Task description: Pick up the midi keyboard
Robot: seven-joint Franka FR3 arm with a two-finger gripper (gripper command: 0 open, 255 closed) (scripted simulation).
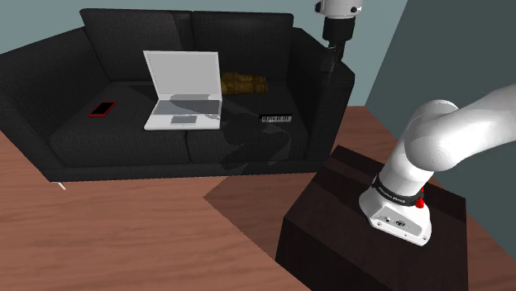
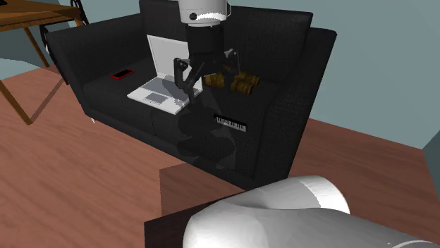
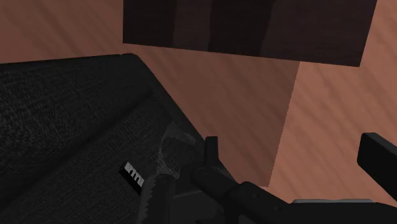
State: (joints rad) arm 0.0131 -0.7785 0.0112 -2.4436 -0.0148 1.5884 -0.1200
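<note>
The midi keyboard (image 1: 275, 120) is a small black bar with a row of white keys, lying on the seat cushion at the shoulder view's right end of a black sofa (image 1: 99, 140). In the second exterior view the midi keyboard (image 2: 230, 124) lies below my gripper (image 2: 208, 76), which hangs well above the cushion with its fingers apart and nothing between them. In the shoulder view the gripper (image 1: 334, 62) is up beside the sofa's armrest. In the wrist view a bit of the white keys (image 3: 133, 172) shows beside one finger of the open gripper (image 3: 292, 147).
On the sofa there are also an open grey laptop (image 1: 182, 91), a red-edged phone (image 1: 103, 108) and a brown object (image 1: 244, 83) by the backrest. The dark stand (image 1: 372, 223) sits on a wooden floor (image 1: 124, 231). A wooden table leg (image 2: 21, 91) stands at the second exterior view's left.
</note>
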